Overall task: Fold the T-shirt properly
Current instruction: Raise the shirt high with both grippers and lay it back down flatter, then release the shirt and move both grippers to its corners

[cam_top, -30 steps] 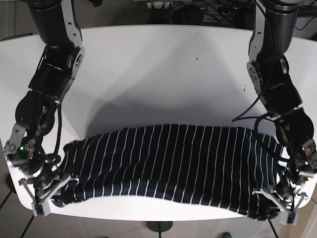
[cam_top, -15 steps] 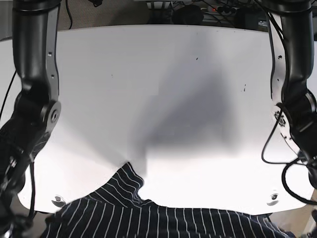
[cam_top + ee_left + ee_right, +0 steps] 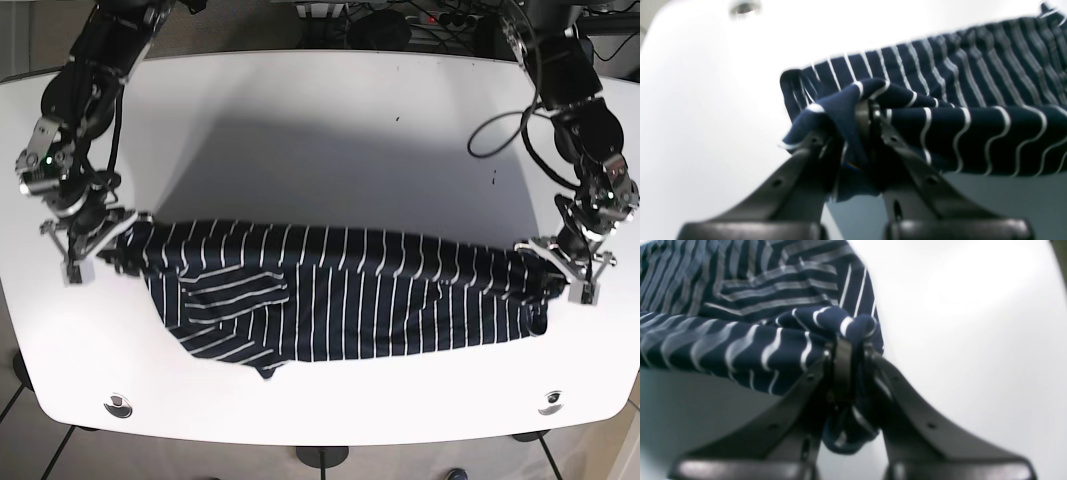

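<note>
A navy T-shirt (image 3: 380, 295) with thin white stripes lies stretched sideways across the middle of the white table (image 3: 320, 140). My right gripper (image 3: 98, 248) is at the shirt's left end in the base view, shut on a bunched corner of cloth. The right wrist view shows that gripper (image 3: 850, 353) with the T-shirt (image 3: 740, 323) pinched between its fingers. My left gripper (image 3: 565, 268) is shut on the opposite end. Its wrist view shows the gripper (image 3: 862, 123) with the T-shirt (image 3: 940, 83) folded over the fingertips. A sleeve (image 3: 235, 290) lies folded over the body.
Two metal-rimmed holes (image 3: 118, 405) (image 3: 548, 403) sit near the table's front corners. Cables and a power strip (image 3: 440, 18) lie behind the far edge. The floor (image 3: 30, 440) shows past the front edge.
Both grippers have carried the shirt's ends from the front edge to the table's middle. The shirt now lies stretched out there, well back from the front edge.
</note>
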### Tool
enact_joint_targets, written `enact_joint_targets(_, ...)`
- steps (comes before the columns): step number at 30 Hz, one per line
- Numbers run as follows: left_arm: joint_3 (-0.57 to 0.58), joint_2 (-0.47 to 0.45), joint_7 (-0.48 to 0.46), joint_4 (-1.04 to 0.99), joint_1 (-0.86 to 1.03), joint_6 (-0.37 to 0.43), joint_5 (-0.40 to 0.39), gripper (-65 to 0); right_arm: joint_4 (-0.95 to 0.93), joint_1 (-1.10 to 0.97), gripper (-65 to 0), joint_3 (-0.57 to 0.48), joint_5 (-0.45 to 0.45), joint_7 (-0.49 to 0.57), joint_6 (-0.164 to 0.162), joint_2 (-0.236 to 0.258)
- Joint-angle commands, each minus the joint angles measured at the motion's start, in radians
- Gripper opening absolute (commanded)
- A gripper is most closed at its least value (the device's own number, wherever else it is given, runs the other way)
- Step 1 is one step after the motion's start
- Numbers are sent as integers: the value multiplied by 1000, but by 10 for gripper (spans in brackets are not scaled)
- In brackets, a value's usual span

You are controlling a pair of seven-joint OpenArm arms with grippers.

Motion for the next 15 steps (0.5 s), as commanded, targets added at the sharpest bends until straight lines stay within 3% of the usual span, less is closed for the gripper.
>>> enact_joint_targets(1,-9,-16,-35,66,49,1,-20,-650,33,-47,-629,29,21,29,1,5)
enact_joint_targets(4,-67,-1,-35,115,149,-2,-24,-650,46,-138,-629,46,22,29,6,3)
enact_joint_targets(7,-150,6,-28,134,225,-72,-33,-650,62,-219,-629,48,25,29,6,3)
enact_joint_targets(15,-218,6,-28,172,386,-127,-27,-650,62,-346,-629,48,64,29,6,3)
